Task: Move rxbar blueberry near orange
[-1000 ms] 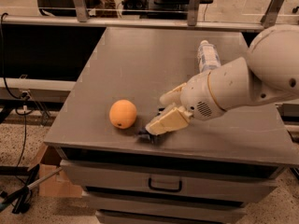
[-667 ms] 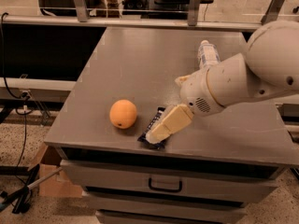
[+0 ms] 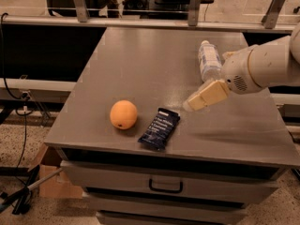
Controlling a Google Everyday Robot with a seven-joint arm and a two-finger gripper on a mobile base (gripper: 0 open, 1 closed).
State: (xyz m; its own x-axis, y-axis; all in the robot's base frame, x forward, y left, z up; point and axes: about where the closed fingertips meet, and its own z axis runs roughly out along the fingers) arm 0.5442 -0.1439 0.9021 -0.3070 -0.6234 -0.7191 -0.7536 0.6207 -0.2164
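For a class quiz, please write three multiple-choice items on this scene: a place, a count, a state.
1. The flat dark navy-blue snack bar wrapper lies: A. picture-right of the round orange fruit; B. left of it; C. on it.
2. Objects on the grey metal table: A. two; B. three; C. five.
3. Against the beige gripper, the wrapper is: A. clamped in it; B. apart, lying flat; C. balanced on it.
Answers: 1 A, seen beside the fruit; 2 B, fruit, wrapper, clear plastic bottle; 3 B, the gripper hangs right of the wrapper, by the bottle.
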